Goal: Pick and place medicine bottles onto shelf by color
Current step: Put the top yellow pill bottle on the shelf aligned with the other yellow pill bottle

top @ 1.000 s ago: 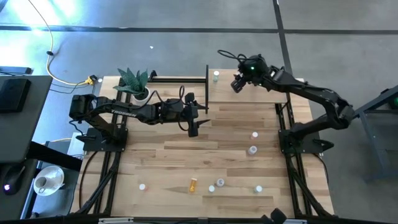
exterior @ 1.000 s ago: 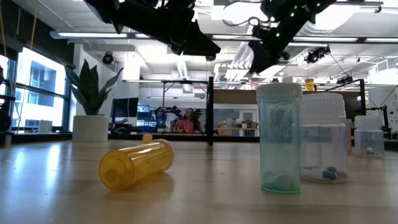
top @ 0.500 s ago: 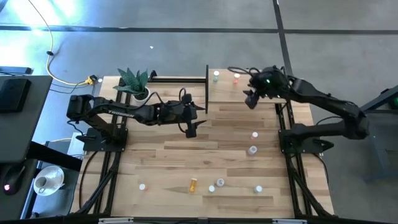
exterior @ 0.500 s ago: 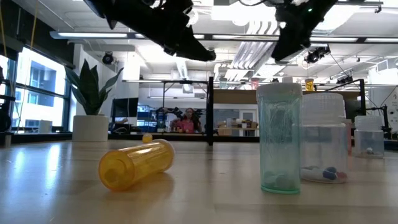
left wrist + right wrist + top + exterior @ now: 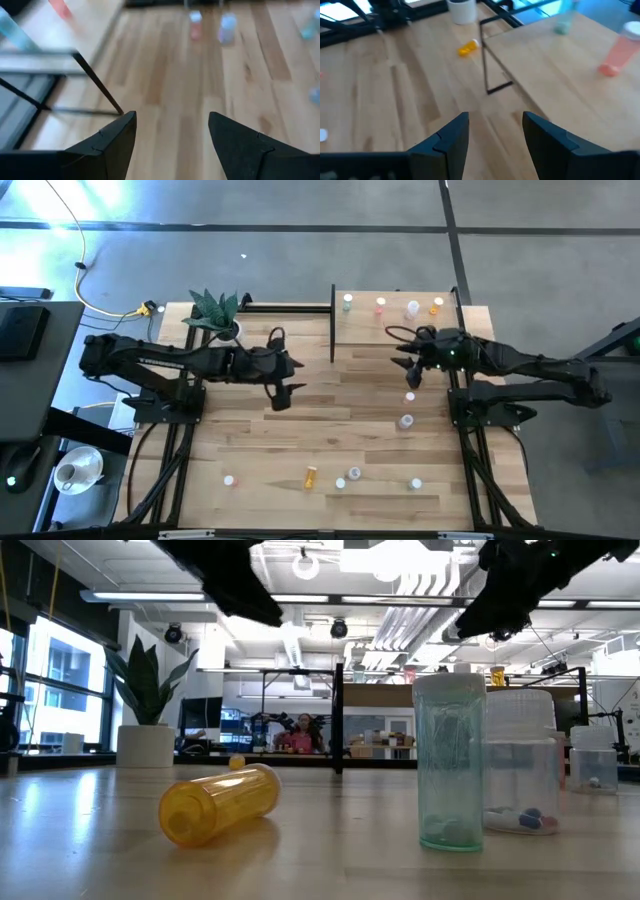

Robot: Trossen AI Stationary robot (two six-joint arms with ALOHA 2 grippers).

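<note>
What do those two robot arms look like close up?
Both are dark, jointed metal arms. The left arm has pale lettering along it, the right arm a small green light near its wrist. Each pincer ends in two black wedge-shaped fingers, and thin black cables loop over the wrists.

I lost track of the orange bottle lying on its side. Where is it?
In the high view the orange bottle lies on the table's near edge, between a white-capped bottle and a small bottle cluster.

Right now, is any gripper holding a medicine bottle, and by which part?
No. The left gripper and the right gripper are both open, with only bare table between the fingers. Nothing is held.
</note>
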